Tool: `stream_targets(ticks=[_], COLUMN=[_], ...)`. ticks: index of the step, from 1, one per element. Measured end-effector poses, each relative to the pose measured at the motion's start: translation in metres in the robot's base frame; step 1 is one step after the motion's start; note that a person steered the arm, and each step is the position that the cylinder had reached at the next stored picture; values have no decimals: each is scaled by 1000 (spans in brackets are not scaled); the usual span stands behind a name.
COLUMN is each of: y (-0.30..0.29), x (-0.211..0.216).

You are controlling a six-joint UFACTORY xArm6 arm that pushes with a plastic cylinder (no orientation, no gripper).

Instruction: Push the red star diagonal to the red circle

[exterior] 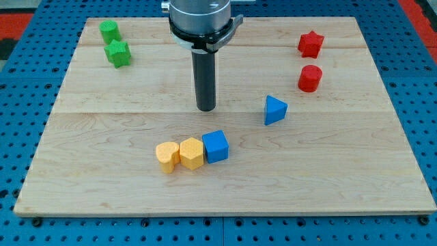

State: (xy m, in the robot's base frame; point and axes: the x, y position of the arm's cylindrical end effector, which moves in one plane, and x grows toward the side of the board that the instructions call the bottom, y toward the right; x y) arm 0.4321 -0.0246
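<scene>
The red star [311, 44] lies near the view's top right on the wooden board [102, 178]. The red circle [310, 78], a short cylinder, stands just below it, a small gap between them. My tip [205, 108] is at the board's middle, well to the left of both red blocks and touching no block. It is left of the blue triangle [274, 110] and above the blue cube [216, 146].
A yellow heart-like block [167, 156] and a yellow hexagon block [192, 153] sit in a row with the blue cube below my tip. Two green blocks [109, 31] [118, 53] lie at the top left. The board sits on a blue perforated table [20, 102].
</scene>
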Motion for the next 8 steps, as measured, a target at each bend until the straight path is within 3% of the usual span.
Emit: stream_targets(ticks=[1, 3, 4, 5, 6, 8], y=[25, 135, 223, 260, 264, 237], x=[15, 66, 35, -40, -109, -147])
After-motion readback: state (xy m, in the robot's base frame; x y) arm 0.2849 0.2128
